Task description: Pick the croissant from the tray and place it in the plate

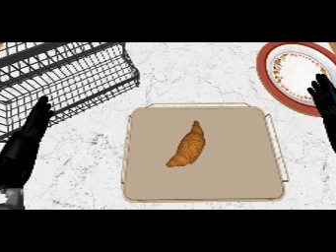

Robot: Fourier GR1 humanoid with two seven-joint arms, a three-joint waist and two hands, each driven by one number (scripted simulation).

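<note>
Neither robot hand touches the croissant, which lies slantwise near the middle of the tray on the white marble table. At the right edge the right robot hand is open, its straight fingers reaching over the lower rim of the red-rimmed plate. At the left the left robot hand is open too, fingers straight, its tips against the black wire rack.

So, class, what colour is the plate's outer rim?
Red, around the white patterned plate, seen in the head view.
</note>
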